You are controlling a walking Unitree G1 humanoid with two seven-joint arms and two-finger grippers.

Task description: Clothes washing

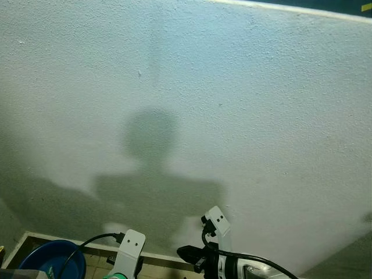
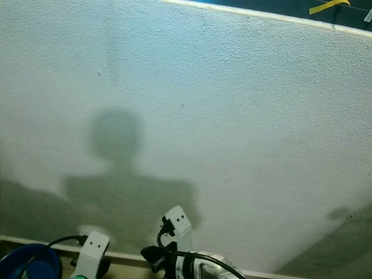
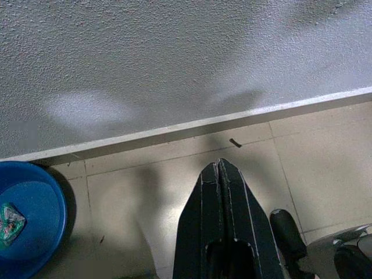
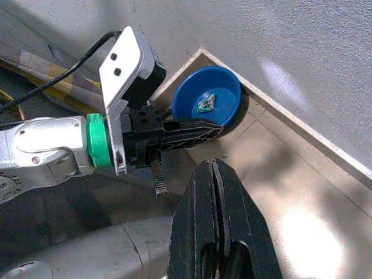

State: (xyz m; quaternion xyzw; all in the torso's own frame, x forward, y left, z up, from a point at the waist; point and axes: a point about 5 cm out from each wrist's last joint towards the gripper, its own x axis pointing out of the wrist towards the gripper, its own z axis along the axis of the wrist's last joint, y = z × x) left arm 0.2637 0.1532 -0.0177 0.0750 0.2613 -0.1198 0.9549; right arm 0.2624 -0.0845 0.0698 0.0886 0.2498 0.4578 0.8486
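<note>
A: Where is the washing basin seen?

B: A blue basin [image 1: 49, 260] is found at the lower left corner of the left eye frame, set on the tiled floor [image 3: 174, 180] right where the floor meets the white wall [image 1: 232, 104]. In the right wrist frame it is placed in the upper middle, tucked into a corner of the room. A small greenish packet [image 4: 206, 103] is seen lying inside it, its print too small to be read.

A: How are the grippers held?

B: The left gripper [image 3: 221, 168] is shown at the bottom centre of its wrist frame, its two black fingers pressed together with nothing between them. It is held above the floor, with the basin off to the lower left of that frame, apart from it. The right gripper [image 4: 214, 168] is shown at the bottom centre of its own frame, likewise clenched on nothing. In that frame the left arm [image 4: 46, 148] is seen at the left, with a green ring at its wrist.

A: What else is seen?

B: Most of both eye frames is taken up by the rough white wall, on which a head-and-shoulders shadow [image 1: 154, 174] is cast. A pale skirting strip [image 3: 192, 125] is seen along the wall's foot.
</note>
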